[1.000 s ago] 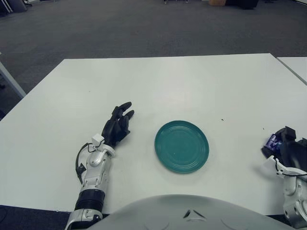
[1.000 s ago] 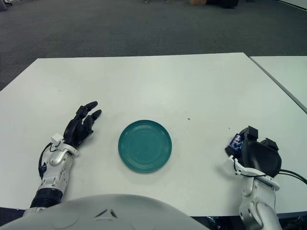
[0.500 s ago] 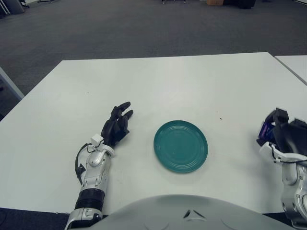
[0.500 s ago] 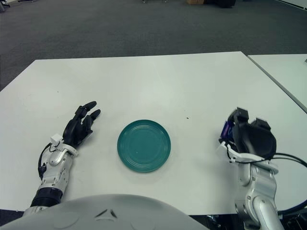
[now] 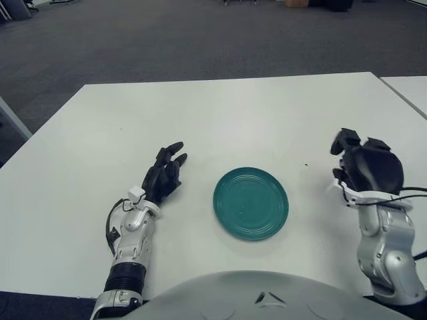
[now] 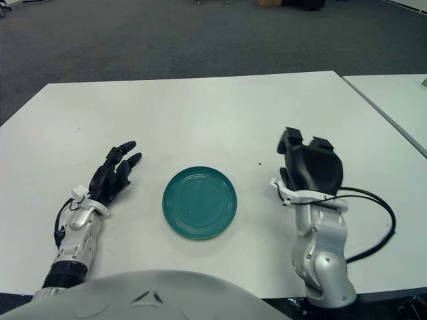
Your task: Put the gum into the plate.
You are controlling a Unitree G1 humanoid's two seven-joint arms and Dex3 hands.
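Although the right hand (image 6: 303, 167) is raised above the table (image 6: 200, 113) to the right of the plate (image 6: 199, 202), its back faces the camera and its fingers curl downward and away, so whether it holds anything cannot be confirmed. The gum, the item to be delivered, is not visible anywhere; it may be hidden inside that curled hand, but this is a judgement only. The teal plate lies bare, with nothing on it, near the table's front edge. The left hand (image 5: 163, 177) rests flat on the table to the left of the plate, fingers extended and relaxed, holding nothing.

Assessment: the step in hand appears to be carrying toward the plate. The next move calls for travel leftward until the hand stands over the plate's centre, lowering, then opening the fingers.
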